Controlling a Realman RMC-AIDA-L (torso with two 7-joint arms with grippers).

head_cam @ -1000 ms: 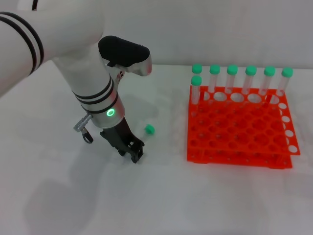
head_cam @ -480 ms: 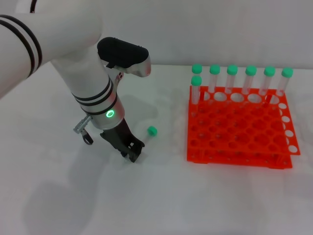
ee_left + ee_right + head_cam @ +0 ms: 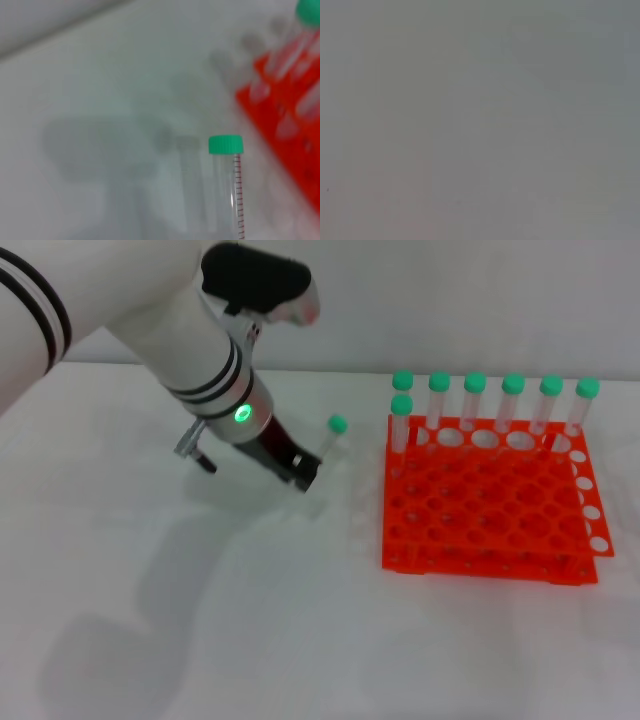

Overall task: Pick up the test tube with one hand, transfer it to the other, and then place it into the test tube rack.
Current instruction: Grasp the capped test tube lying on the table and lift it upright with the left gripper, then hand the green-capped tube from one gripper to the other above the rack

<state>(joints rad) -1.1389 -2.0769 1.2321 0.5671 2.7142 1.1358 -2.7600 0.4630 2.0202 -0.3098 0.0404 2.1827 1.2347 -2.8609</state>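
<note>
The slim clear plastic tube [image 3: 330, 440] has a round green cap and fine red graduation marks along its side. The square bright orange plastic rack [image 3: 490, 530] carries rows of round holes and more green-capped clear tubes [image 3: 475, 400]. The white forearm wears black rings and a green light above the black left tool [image 3: 300, 472], over a white tabletop [image 3: 300, 640].

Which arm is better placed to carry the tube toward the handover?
Left. The left gripper already holds the test tube off the table, beside the test tube rack. The right arm is nowhere in view.

Setting: laboratory bench.
Surface: plain white table [image 3: 200, 640] against a pale wall.
Equipment: orange test tube rack [image 3: 490, 502], a grid of round holes.
Samples: green-capped clear tubes [image 3: 495, 410] standing upright along the rack's far row.
</note>
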